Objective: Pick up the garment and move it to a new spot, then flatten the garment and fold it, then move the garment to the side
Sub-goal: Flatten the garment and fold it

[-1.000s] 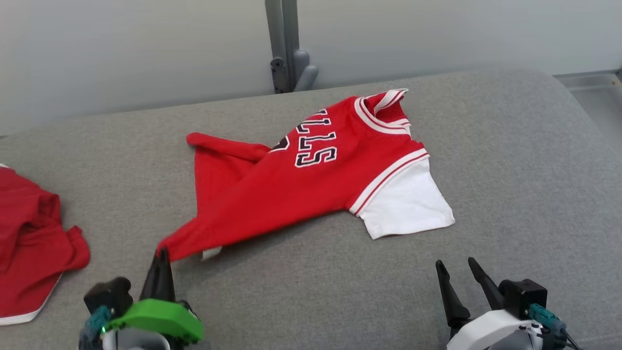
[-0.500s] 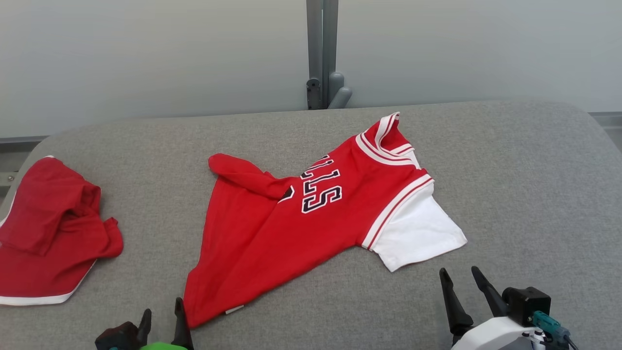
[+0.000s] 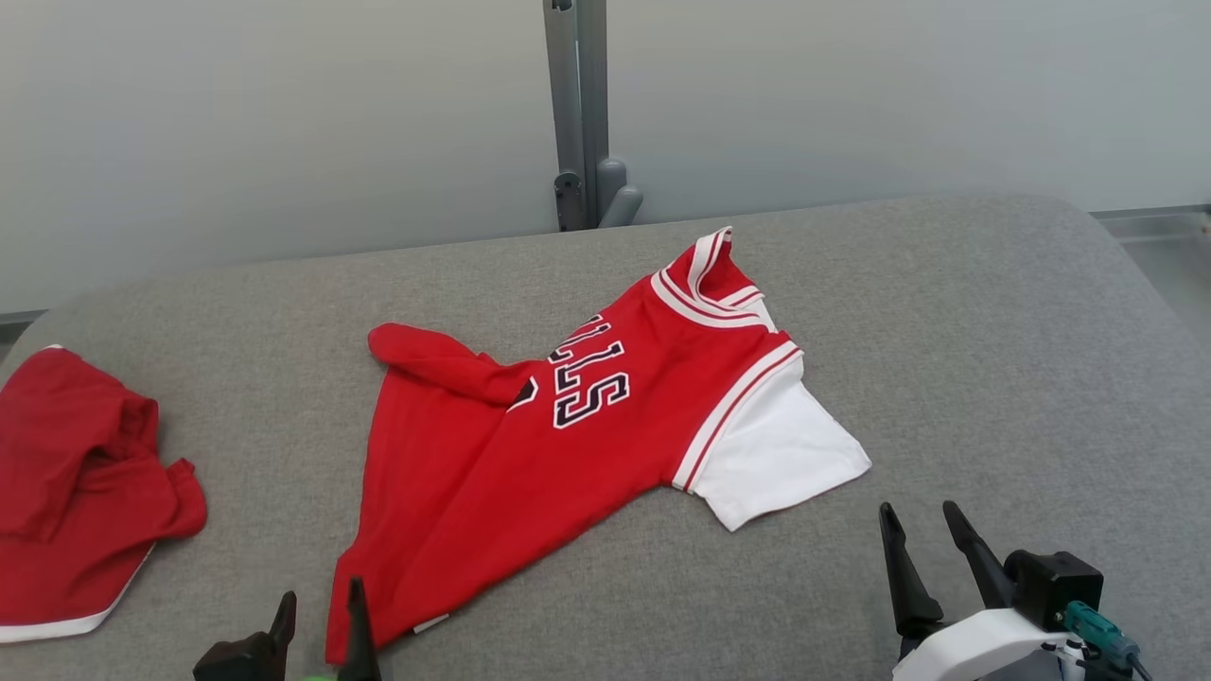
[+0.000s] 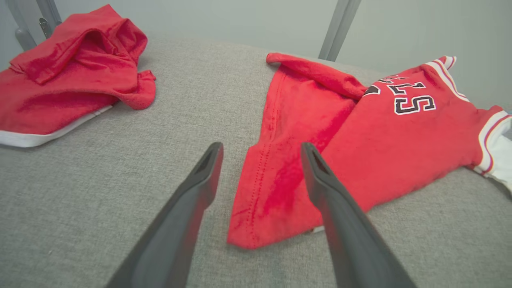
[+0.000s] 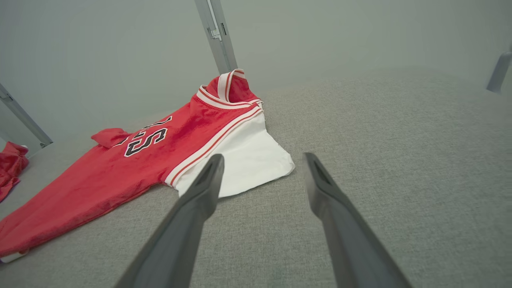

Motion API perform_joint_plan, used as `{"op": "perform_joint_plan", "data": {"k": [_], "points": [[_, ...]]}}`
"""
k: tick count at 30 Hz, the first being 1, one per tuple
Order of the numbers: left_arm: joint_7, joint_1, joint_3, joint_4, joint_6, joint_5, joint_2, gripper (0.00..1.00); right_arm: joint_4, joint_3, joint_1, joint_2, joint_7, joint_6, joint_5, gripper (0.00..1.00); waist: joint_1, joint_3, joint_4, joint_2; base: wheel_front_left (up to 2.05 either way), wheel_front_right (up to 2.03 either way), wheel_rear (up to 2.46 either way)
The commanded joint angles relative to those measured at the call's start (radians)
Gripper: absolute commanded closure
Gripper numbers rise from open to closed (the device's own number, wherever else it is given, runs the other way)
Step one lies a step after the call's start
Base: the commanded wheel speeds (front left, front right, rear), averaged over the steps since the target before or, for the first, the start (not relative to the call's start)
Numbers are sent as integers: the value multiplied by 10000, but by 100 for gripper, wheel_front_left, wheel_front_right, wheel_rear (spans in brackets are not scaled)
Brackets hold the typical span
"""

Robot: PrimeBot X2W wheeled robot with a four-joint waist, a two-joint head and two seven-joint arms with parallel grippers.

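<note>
Since the garment (image 3: 530, 445) lay loose on the middle of the grey padded surface (image 3: 946, 284) with nothing gripping it, I'd call the move-to-a-new-spot step done and flattening not yet started. Shirt was face up with the lettering showing. Collar (image 3: 710, 270) sat at the far end, standing up a bit, and the white sleeve (image 3: 776, 454) was spread to the right. Far-left side was bunched into a rolled fold (image 3: 435, 359) across the chest, so that's what needs smoothing. Hem corner (image 3: 388, 605) tapered to a point toward the robot, right by the left gripper (image 3: 320, 605), whose jaws were wide apart with no cloth pinched. Right gripper (image 3: 918, 515) was also spread and empty, near the white sleeve, probably staged to take that side. Second red garment (image 3: 76, 492) lay crumpled at the left, well apart from the shirt
</note>
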Motion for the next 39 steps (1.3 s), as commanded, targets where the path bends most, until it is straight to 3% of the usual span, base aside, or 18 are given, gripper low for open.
{"op": "perform_joint_plan", "data": {"k": [1, 20, 39], "points": [[-3, 176, -83, 34, 39, -43, 43, 0, -68, -50, 172, -24, -31, -10, -73, 0, 1, -59, -149, 0, 0, 0, 0], [-4, -181, 13, 1126, 459, -487, 45, 0, -140, -89, 97, -24, -33, -10, -382, 0, 1, 367, -681, 0, 0, 0, 0], [-3, -659, 108, 1970, 269, -726, 46, 0, -10, 32, 32, -23, -31, -11, -428, 0, 1, 513, -830, 0, 0, 0, 0]]}}
